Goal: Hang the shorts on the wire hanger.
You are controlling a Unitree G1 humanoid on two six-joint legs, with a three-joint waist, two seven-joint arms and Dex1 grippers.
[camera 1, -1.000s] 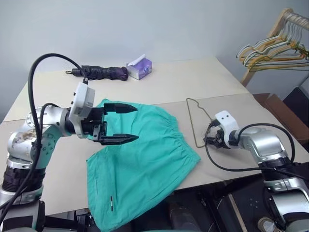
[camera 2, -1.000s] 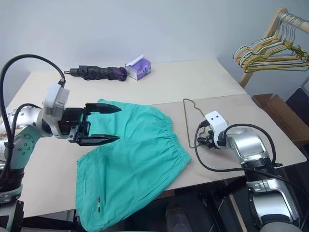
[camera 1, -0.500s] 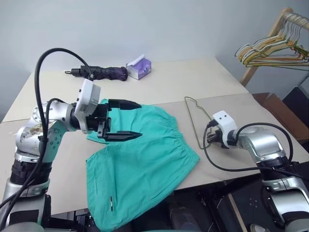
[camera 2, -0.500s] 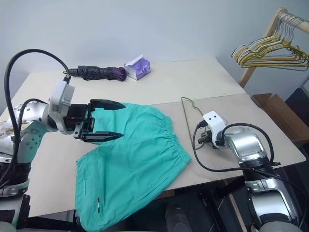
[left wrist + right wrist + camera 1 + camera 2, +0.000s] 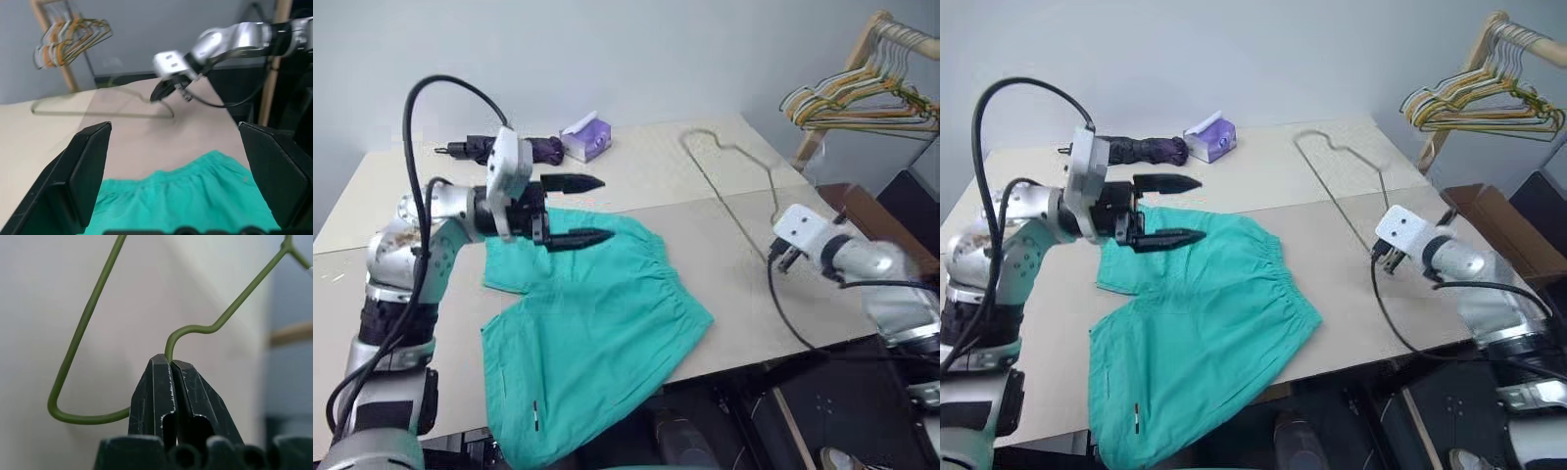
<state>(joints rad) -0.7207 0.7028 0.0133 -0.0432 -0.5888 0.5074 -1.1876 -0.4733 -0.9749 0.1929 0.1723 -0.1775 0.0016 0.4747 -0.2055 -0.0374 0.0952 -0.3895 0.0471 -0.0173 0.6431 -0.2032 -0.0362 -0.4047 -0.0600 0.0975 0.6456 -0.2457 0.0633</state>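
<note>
The right end effector (image 5: 171, 363) is clamping its two black fingers on the wire hanger (image 5: 1337, 186), pinching the thin olive-green wire near a corner of the frame, as the right wrist view is showing. The hanger is tilting up off the bench (image 5: 1332, 250), its triangular frame reaching toward the far edge of the bench, and its lowest stretch is disappearing behind the white wrist housing.

The left end effector (image 5: 1167, 209) is standing wide open, gripping nothing and hovering above the far corner of the shorts (image 5: 1200, 313), its fingers pointing across the bench toward the right arm. In the left wrist view the two spread fingers (image 5: 88, 166) are framing the gathered waistband of the shorts, with the right arm and the hanger beyond them.

The teal-green shorts are lying flat on the bench between the two arms, one leg hanging over the near edge and running out of the picture at the bottom.

At the far side a dark folded umbrella (image 5: 1141, 149) is lying beside a purple tissue pack (image 5: 1209, 137), with its middle hidden behind the left wrist. Off to the right a bunch of pastel hangers (image 5: 1474, 103) is hanging on a wooden rack (image 5: 1469, 73) that is cut off by the frame.
</note>
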